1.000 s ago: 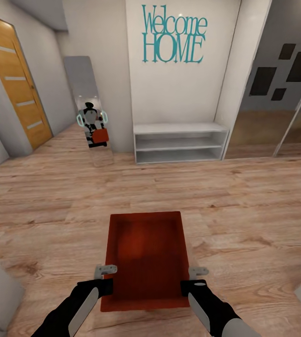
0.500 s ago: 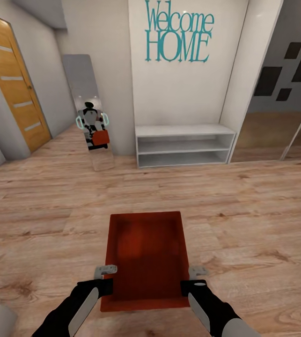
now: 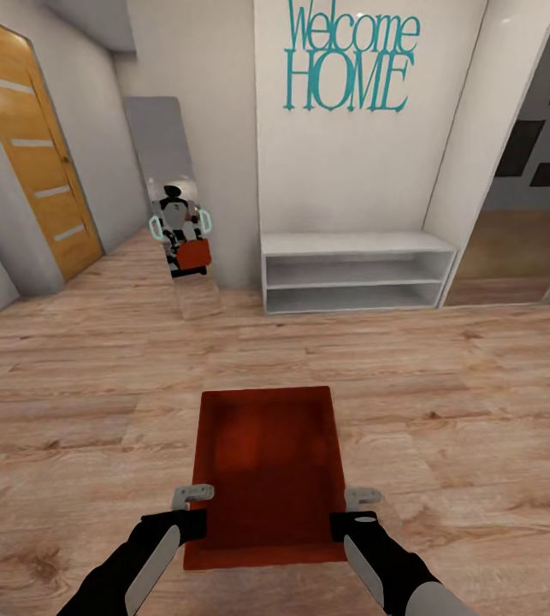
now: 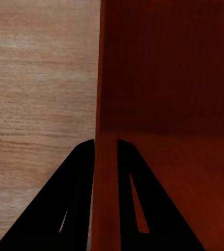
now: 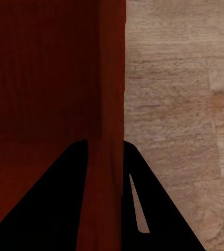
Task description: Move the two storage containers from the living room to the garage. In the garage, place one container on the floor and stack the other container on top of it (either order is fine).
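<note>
1. container (image 3: 266, 475) carried level between both arms over the wood floor (image 3: 446, 385), a two-sided hold that likely keeps it steady in transit.
2. left gripper (image 4: 106, 149) is clamped on one long wall, a finger on either side.
3. right gripper (image 5: 106, 149) pinches the opposite wall likewise; the bin's hollow lies between the two grips.

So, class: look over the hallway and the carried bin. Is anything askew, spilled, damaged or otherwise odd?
Nothing stands out. The storage container is held level and looks empty, with the left gripper and right gripper each clamped on a side wall. The mirror leans against the wall, reflecting the robot with the bin.
</note>
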Available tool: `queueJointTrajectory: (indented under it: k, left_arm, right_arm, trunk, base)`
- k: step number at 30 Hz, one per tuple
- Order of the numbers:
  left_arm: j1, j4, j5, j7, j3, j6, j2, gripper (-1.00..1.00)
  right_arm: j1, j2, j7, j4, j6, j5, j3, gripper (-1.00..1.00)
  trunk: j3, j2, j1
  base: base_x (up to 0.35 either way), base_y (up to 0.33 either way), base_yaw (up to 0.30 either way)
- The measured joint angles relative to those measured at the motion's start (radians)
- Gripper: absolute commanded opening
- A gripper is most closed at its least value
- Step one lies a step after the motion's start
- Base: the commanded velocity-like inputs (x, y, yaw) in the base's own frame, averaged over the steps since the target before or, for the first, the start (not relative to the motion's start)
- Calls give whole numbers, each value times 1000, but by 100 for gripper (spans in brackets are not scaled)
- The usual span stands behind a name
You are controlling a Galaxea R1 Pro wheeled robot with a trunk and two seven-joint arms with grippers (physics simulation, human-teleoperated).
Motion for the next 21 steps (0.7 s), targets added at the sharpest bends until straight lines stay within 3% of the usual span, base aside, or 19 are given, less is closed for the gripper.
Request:
queueJointTrajectory:
  k: [6, 21]
  left_arm:
    - [0, 0, 0, 0, 0, 0, 0, -100]
    - [0, 0, 0, 0, 0, 0, 0, -100]
  right_arm:
    - [0, 0, 0, 0, 0, 0, 0, -100]
    - [0, 0, 0, 0, 0, 1, -1, -100]
  trunk:
    - [0, 0, 0]
    - [0, 0, 0]
  base:
    - [341, 149, 190]
    - [341, 149, 15]
